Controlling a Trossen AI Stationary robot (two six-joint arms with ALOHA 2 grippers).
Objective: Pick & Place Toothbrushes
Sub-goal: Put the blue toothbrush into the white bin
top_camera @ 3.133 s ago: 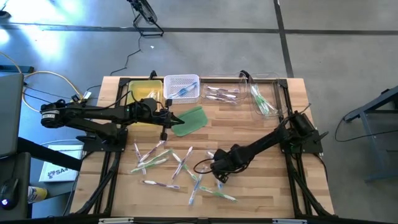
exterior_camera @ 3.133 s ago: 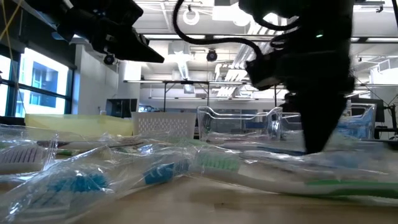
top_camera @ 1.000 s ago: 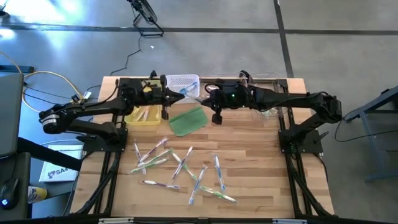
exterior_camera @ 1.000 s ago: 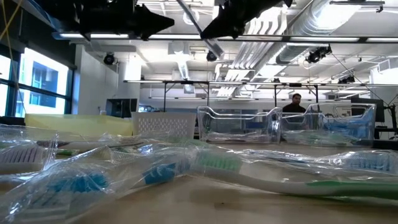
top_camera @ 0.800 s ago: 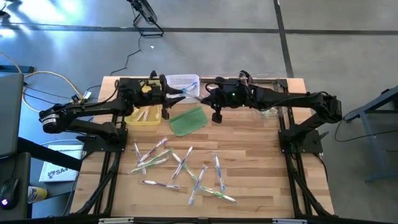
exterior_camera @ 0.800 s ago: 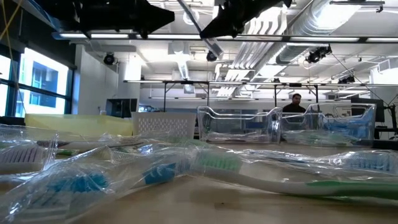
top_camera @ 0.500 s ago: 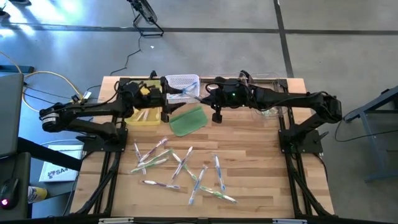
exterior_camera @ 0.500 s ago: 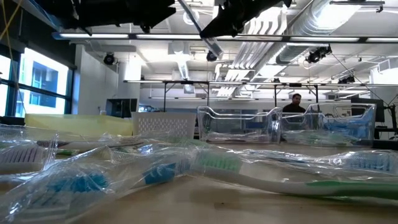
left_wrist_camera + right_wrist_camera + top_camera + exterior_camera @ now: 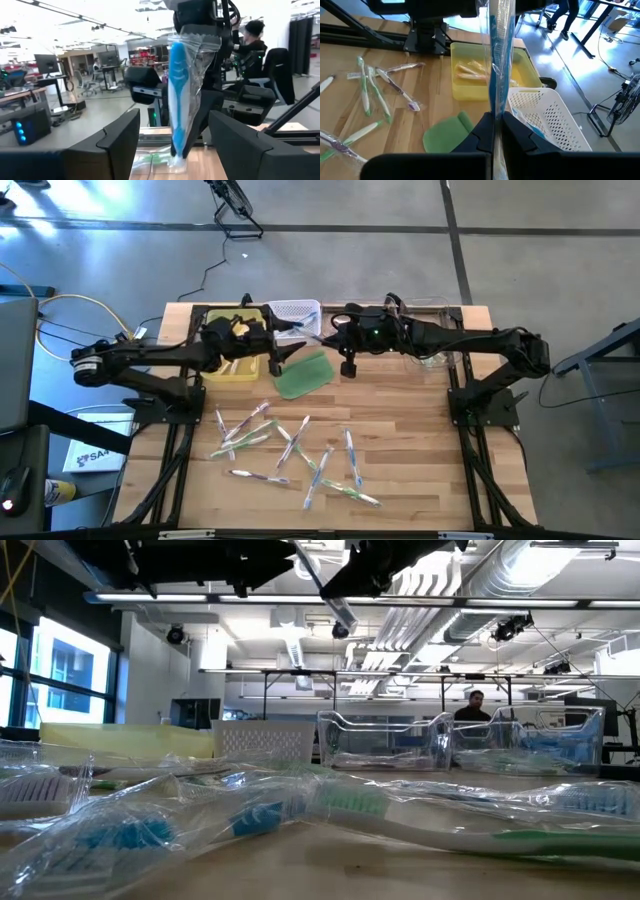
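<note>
Right gripper (image 9: 318, 334) is clamped on a wrapped blue toothbrush (image 9: 498, 60), held in the air at the table's 12 o'clock edge, just off the white basket's (image 9: 292, 319) corner. In the right wrist view the fingers (image 9: 481, 134) pinch the wrapper's lower end and the brush's long axis runs straight out from the jaws.

Left gripper (image 9: 275, 346) faces it from the 9 o'clock side, fingers (image 9: 117, 137) spread wide with the brush (image 9: 177, 95) standing between them further out, not yet inside the gap. No contact that I can see.

Key relation: from the high view the brush lies roughly at 3 o'clock from the left gripper, close. My read is a handover or a drop into the basket; the right arm owns the brush, and the left is the nearer free hand.

Outward: yellow bin (image 9: 231, 352) at 9 o'clock of the basket, with toothbrushes in it; green pad (image 9: 304, 374) just at 6 o'clock of both grippers; clear tray (image 9: 355, 330) at 3 o'clock of the basket. Loose toothbrushes (image 9: 290, 452) are scattered close together toward 6 o'clock.

View differences: the left wrist view shows the open gap and the blue handle through the wrapper; the high view shows the gap too, but the brush is only a pale sliver there. The low view shows dark arm bulk up top, plus the wrapped toothbrushes (image 9: 330, 805) in the foreground.
</note>
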